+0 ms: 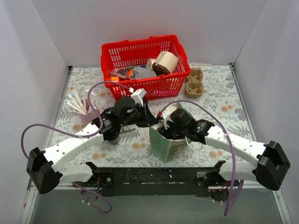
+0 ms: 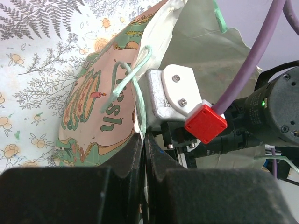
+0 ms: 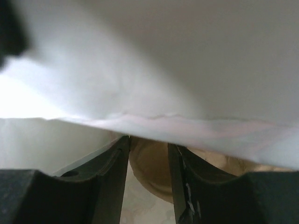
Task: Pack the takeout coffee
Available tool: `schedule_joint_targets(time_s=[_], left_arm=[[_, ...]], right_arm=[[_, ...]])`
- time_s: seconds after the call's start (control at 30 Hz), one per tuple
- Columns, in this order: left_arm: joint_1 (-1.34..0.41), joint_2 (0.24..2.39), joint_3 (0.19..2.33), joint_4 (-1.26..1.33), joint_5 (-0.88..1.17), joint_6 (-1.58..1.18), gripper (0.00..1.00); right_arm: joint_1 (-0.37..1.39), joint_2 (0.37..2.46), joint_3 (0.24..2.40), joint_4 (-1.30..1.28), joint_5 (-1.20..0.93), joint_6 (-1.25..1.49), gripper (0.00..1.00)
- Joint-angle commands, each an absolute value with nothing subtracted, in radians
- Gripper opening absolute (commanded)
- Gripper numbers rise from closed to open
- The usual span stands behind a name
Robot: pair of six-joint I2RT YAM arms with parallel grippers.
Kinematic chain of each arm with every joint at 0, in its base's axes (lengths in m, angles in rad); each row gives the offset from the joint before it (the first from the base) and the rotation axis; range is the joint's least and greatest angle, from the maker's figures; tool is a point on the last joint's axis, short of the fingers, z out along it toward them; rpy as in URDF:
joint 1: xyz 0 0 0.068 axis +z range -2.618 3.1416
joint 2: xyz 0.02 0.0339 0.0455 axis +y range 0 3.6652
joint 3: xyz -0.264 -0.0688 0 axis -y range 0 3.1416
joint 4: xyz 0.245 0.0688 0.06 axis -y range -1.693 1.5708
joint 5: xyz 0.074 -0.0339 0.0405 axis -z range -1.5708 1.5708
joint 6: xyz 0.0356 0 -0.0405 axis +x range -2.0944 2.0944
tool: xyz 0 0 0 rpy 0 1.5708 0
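Right now the paper bag [image 1: 163, 147] stands upright on the flowered desk [image 1: 219, 102], near the middle and just in front of both arm bases, with its mouth open upward. My left jaws are pressed together on the bag's left rim, pinching the paper right beside the green twine handle [image 2: 140, 79]. In the left wrist view the printed side of the bag [image 2: 93, 107] lies just to the left of that pinch.

My right jaws are down inside the bag's mouth. They stand apart, and through the gap I see a tan rounded thing [image 3: 149, 168] lying below them. I cannot tell what it is or whether the fingers touch it. The bag's pale inner wall [image 3: 163, 70] fills the space above them.

At the far middle sits the red basket [image 1: 135, 44], holding mixed items, among them a pale cylinder with a brown end [image 1: 164, 62]. A cardboard cup carrier [image 1: 194, 83] lies just right of it. On the left, a pink cup of stirrers [image 1: 80, 109] stands near the left arm.
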State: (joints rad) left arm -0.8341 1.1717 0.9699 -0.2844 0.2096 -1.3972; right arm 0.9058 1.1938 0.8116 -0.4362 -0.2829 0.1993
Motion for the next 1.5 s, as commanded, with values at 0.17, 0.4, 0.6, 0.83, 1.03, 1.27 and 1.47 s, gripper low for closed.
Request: schedule_joint_targets(time_s=[0.17, 0.4, 0.6, 0.83, 1.03, 1.27, 1.47], left_arm=[[-0.847, 1.131, 1.019, -0.226, 0.275, -1.423, 0.00], [-0.847, 1.146, 1.092, -0.256, 0.324, -1.446, 0.00], [-0.845, 1.193, 1.181, -0.330, 0.331, -1.448, 0.00], [-0.841, 1.219, 1.281, -0.400, 0.272, -1.442, 0.00], [-0.833, 1.229, 1.336, -0.414, 0.223, -1.443, 0.00], [-0.831, 1.230, 1.283, -0.388, 0.224, -1.433, 0.00], [-0.831, 1.209, 1.138, -0.338, 0.244, -1.408, 0.00]], right_arm=[[0.908, 1.267, 0.755, -0.440, -0.130, 0.196, 0.47], [0.908, 1.272, 0.677, -0.325, -0.083, 0.186, 0.49], [0.910, 1.238, 0.684, -0.327, -0.130, 0.166, 0.52], [0.916, 1.187, 0.644, -0.336, -0.201, 0.107, 0.55], [0.919, 1.173, 0.652, -0.377, -0.201, 0.115, 0.56], [0.919, 1.111, 0.722, -0.342, -0.213, 0.155, 0.56], [0.919, 1.082, 0.906, -0.305, 0.164, 0.270, 0.62]])
